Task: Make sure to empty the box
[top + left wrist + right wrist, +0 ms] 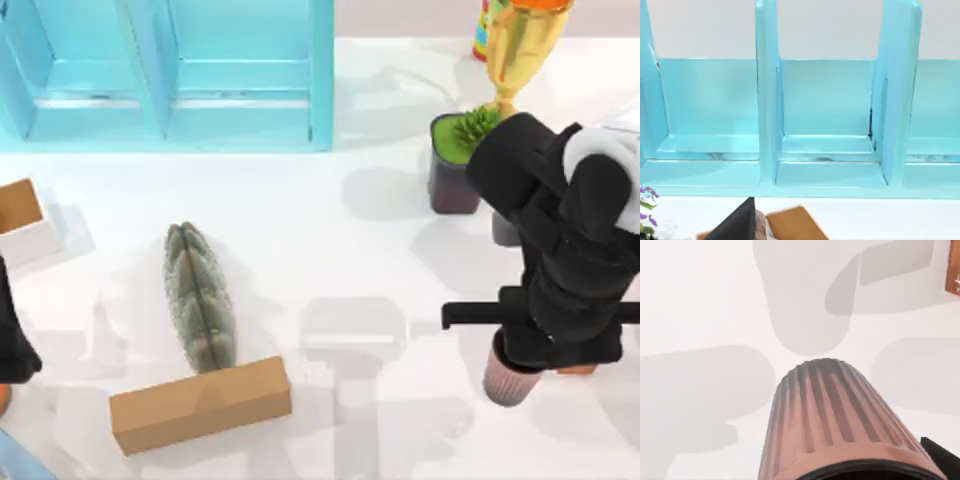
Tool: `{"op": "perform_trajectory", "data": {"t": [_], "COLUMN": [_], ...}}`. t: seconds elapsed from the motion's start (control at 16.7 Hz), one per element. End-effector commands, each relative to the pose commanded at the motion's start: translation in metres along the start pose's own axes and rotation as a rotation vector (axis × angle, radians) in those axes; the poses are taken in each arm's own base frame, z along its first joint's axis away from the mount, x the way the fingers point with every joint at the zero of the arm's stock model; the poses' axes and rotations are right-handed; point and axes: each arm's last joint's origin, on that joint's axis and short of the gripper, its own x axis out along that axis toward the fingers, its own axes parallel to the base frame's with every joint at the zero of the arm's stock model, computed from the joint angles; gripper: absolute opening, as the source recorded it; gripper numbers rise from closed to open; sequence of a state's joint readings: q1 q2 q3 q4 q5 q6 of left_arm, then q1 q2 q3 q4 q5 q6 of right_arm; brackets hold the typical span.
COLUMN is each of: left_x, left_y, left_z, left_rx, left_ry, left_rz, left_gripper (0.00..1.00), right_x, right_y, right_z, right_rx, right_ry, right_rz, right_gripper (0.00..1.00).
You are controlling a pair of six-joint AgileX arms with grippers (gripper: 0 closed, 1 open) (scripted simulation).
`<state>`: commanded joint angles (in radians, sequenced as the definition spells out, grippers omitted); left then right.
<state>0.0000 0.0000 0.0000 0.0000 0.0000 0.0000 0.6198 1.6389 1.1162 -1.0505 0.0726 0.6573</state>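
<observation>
the box, a glossy blue case with flat upright dividers, stands at 11 o'clock on the table. the compartments facing my left wrist view are bare. the ribbed cup sits at 4 o'clock, directly under my right gripper, well apart from the box. its long axis is near upright. it is tapered, terracotta-pink and fluted. i cannot tell whether this pincer grips it. my right arm is the nearer. my left gripper is parked at 9 o'clock, state not discernible.
</observation>
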Motion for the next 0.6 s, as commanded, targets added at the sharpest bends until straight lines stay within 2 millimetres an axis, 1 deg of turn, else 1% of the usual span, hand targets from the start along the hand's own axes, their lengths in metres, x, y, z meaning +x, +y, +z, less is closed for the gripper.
{"op": "perform_trajectory", "data": {"t": [0.3, 0.36, 0.6], "left_x": [0.0, 0.0, 0.0], "left_y": [0.0, 0.0, 0.0], "left_z": [0.0, 0.0, 0.0], "left_rx": [0.0, 0.0, 0.0], "left_ry": [0.0, 0.0, 0.0], "left_rz": [0.0, 0.0, 0.0], "left_gripper": [1.0, 1.0, 1.0], "right_x": [0.033, 0.037, 0.037], "right_y": [0.005, 0.005, 0.005], "right_z": [0.0, -0.001, -0.001], "right_rx": [-0.001, -0.001, -0.001], "right_ry": [-0.017, -0.014, -0.013], "right_rz": [0.008, 0.006, 0.005], "right_gripper": [0.0, 0.0, 0.0]}}
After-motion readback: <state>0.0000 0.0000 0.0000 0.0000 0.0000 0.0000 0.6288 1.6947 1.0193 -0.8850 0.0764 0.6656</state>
